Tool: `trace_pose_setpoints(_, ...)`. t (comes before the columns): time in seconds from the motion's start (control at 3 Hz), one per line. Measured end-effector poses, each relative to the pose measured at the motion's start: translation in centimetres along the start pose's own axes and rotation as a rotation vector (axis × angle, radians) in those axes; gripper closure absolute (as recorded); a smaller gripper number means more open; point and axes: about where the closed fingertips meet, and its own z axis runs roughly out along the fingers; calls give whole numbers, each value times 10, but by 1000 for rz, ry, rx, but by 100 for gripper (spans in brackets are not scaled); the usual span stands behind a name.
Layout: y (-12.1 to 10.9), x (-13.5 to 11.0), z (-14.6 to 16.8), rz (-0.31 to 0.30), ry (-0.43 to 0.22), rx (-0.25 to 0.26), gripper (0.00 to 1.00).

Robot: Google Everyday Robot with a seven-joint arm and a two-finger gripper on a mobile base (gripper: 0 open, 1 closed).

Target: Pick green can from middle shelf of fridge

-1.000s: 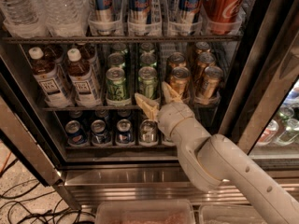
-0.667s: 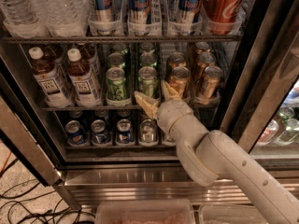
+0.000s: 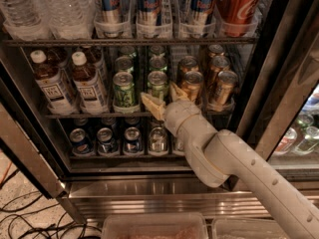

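Observation:
The fridge stands open with several wire shelves. On the middle shelf stand two lanes of green cans; the front ones are the left green can and the right green can. My gripper is at the shelf's front rail, open, its tan fingers spread just below and in front of the right green can, one on each side. It holds nothing. Gold-bronze cans stand right of the gripper.
Two brown bottles stand at the shelf's left. Tall blue cans and a red can fill the rack above. Blue Pepsi cans sit on the rack below. Plastic bins lie at the bottom edge.
The gripper has moved slightly forward toward the right green can. The cans have not moved.

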Motion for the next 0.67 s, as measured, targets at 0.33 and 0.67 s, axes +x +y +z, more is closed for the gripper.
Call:
trace_pose_setpoints(0.33, 6, 2, 9, -6, 10, -28, 51)
trace_pose_setpoints(0.67, 6, 2, 9, -6, 11, -29, 75)
